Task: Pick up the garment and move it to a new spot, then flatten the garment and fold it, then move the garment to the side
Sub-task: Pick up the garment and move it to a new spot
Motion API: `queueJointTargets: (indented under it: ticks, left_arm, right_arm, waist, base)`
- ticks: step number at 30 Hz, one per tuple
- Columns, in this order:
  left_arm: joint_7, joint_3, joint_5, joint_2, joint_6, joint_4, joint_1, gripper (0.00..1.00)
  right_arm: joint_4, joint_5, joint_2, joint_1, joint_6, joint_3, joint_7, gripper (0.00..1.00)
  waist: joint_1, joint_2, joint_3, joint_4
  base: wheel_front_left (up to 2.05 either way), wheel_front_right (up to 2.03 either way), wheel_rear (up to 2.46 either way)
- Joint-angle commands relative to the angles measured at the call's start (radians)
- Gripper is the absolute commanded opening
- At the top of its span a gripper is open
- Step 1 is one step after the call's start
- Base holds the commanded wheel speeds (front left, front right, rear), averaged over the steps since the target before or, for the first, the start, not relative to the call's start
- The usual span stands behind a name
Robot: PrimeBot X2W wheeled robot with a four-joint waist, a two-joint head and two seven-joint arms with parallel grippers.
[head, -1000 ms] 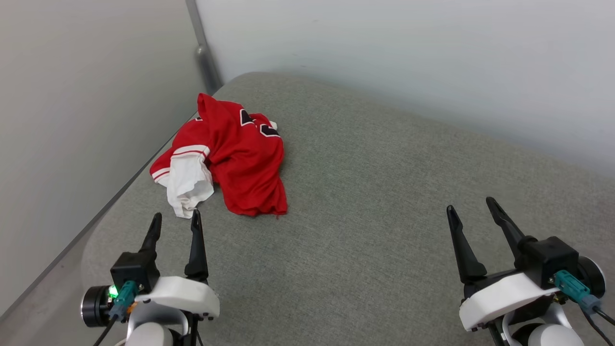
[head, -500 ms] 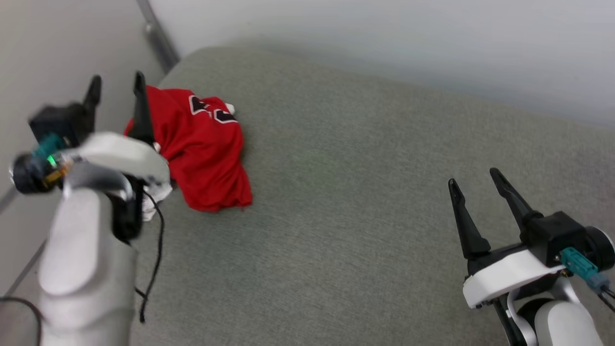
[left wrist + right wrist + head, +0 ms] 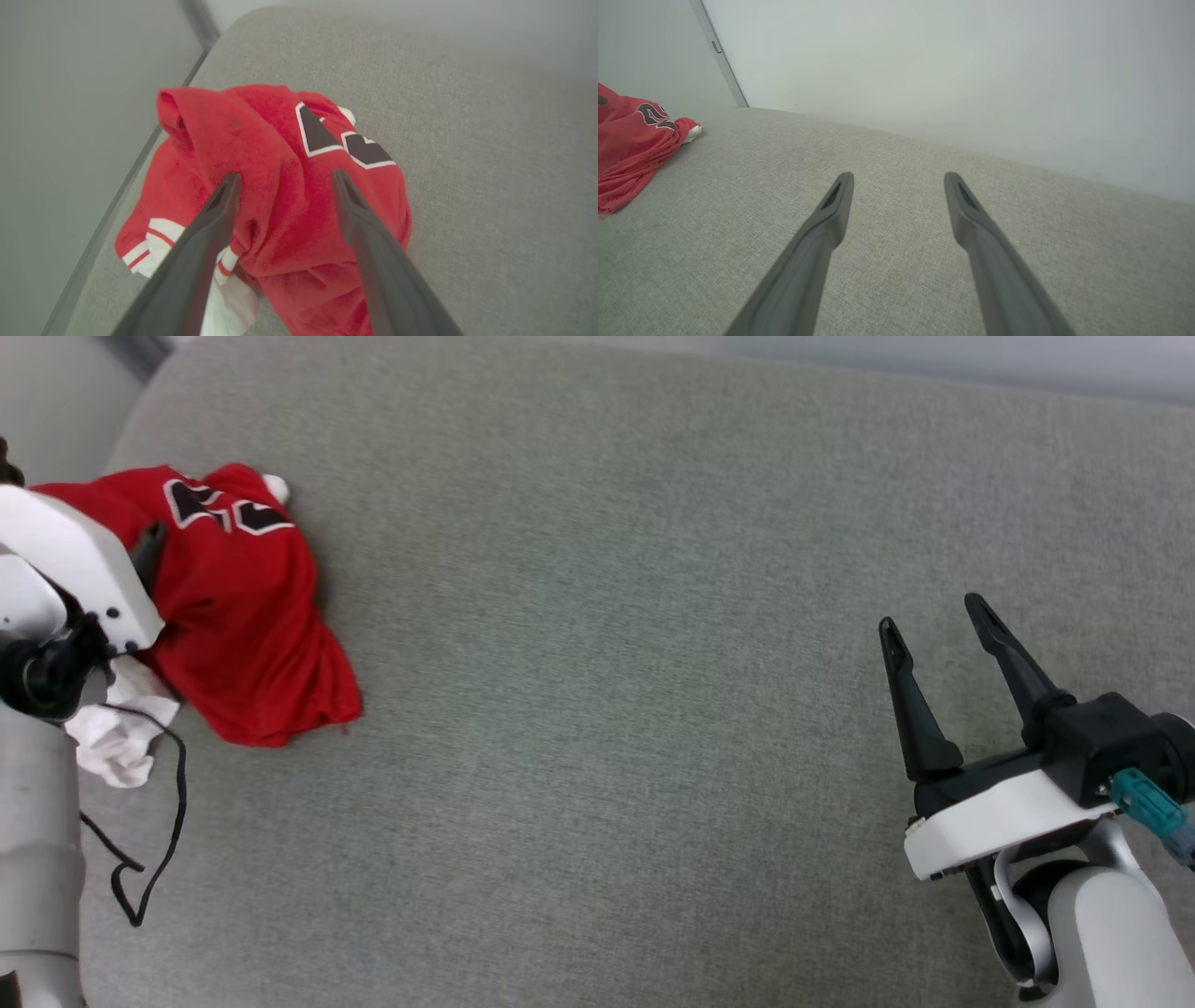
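Observation:
The garment is a crumpled red T-shirt with black-and-white lettering and a white sleeve, lying at the left edge of the grey cushion. In the left wrist view my left gripper is open just over the garment, its fingertips on either side of a raised red fold; whether they touch the fabric I cannot tell. The left arm's white wrist housing covers part of the shirt. My right gripper stands open over bare cushion at the far right, far from the garment.
The grey fabric cushion stretches wide between the two arms. A black cable hangs from the left arm. Pale walls and a metal post border the cushion at the back and left.
The head camera has tilted down and shifted. My left arm has reached forward until its open fingers are over the garment. The right gripper has moved across and down, open.

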Motion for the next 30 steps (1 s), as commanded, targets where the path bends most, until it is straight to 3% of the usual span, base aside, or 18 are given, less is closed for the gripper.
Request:
queueJointTargets:
  ticks: [1, 6, 11, 12, 13, 14, 15, 20, 30]
  left_arm:
    - [0.074, -0.003, -0.022, 0.019, -0.004, 0.024, 0.009, 1.0]
    - [0.208, 0.014, -0.079, 0.04, -0.003, 0.097, 0.045, 1.0]
    - [0.227, 0.039, -0.117, 0.018, 0.02, 0.166, 0.092, 1.0]
    - [0.224, 0.043, -0.124, 0.012, 0.023, 0.175, 0.097, 0.58]
    - [0.216, 0.047, -0.128, 0.009, 0.023, 0.179, 0.099, 0.38]
    - [0.216, 0.047, -0.128, 0.009, 0.023, 0.179, 0.099, 0.38]
    - [0.21, 0.046, -0.127, 0.005, 0.025, 0.183, 0.101, 0.03]
    - [0.131, 0.05, -0.112, 0.02, 0.044, 0.172, 0.073, 0.0]
    - [-0.154, 0.01, -0.01, 0.078, 0.063, 0.075, -0.013, 0.0]
  right_arm:
    - [0.002, 0.003, -0.001, -0.026, 0.0, 0.003, -0.009, 1.0]
    - [0.022, 0.011, -0.005, -0.055, 0.0, 0.018, -0.021, 1.0]
    - [0.042, 0.023, -0.012, -0.081, 0.0, 0.026, -0.032, 1.0]
    - [0.045, 0.024, -0.012, -0.084, 0.0, 0.023, -0.034, 1.0]
    - [0.047, 0.024, -0.013, -0.085, 0.0, 0.02, -0.034, 1.0]
    - [0.047, 0.024, -0.013, -0.085, 0.0, 0.02, -0.034, 1.0]
    - [0.05, 0.023, -0.013, -0.084, 0.0, 0.017, -0.035, 1.0]
    - [0.067, 0.024, -0.013, -0.064, 0.0, 0.005, -0.039, 1.0]
    - [0.09, 0.016, 0.008, -0.006, 0.0, -0.01, -0.046, 1.0]
  waist:
    - [-0.0002, -0.0001, 0.055, -0.041]
    - [-0.0002, -0.0001, 0.088, -0.063]
    - [-0.0002, -0.0001, 0.1, -0.082]
    - [-0.0002, -0.0001, 0.099, -0.083]
    - [-0.0002, -0.0001, 0.098, -0.083]
    - [-0.0002, -0.0001, 0.098, -0.083]
    - [-0.0002, -0.0001, 0.094, -0.083]
    - [-0.0002, -0.0001, 0.054, -0.07]
    - [-0.0002, -0.0001, -0.089, -0.035]
  base:
    - [0.0, 0.0, 0.0]
    - [0.0, 0.0, 0.0]
    - [0.0, 0.0, 0.0]
    - [0.0, 0.0, 0.0]
    - [0.0, 0.0, 0.0]
    - [0.0, 0.0, 0.0]
    - [0.0, 0.0, 0.0]
    - [0.0, 0.0, 0.0]
    - [0.0, 0.0, 0.0]
